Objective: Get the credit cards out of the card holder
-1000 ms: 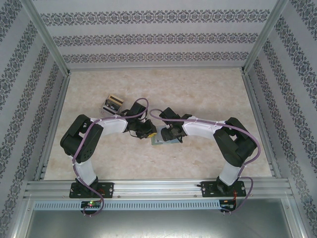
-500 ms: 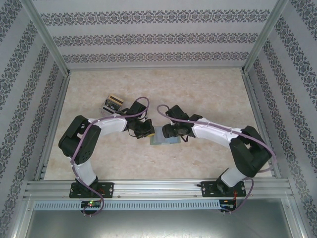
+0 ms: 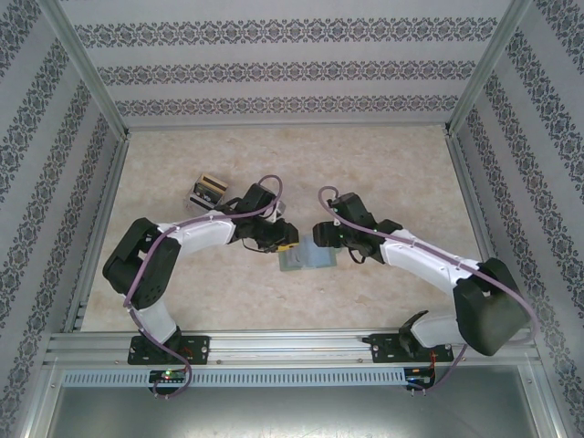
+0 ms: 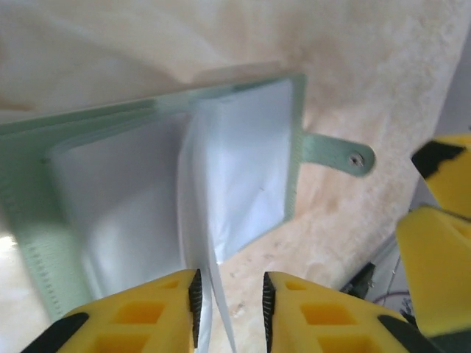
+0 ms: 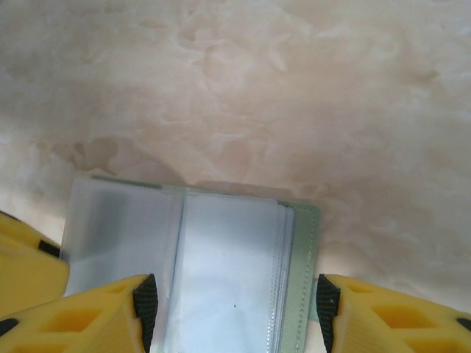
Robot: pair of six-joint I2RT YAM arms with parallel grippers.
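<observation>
Holder (image 3: 306, 260) open; sleeve-searching step. Left gripper (image 4: 229, 301) slightly parted around a sleeve (image 4: 204, 220), right gripper (image 5: 232, 303) spread wide. Next: pinch a card edge.

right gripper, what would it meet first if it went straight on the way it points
Likely the card holder: its open sleeves lie between the fingers of the right gripper, before the table. Depth is unclear.

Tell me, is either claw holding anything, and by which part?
Nothing looks gripped. The left gripper stands open around a clear sleeve of the card holder, not pinching it; the right gripper is open over the holder.
</observation>
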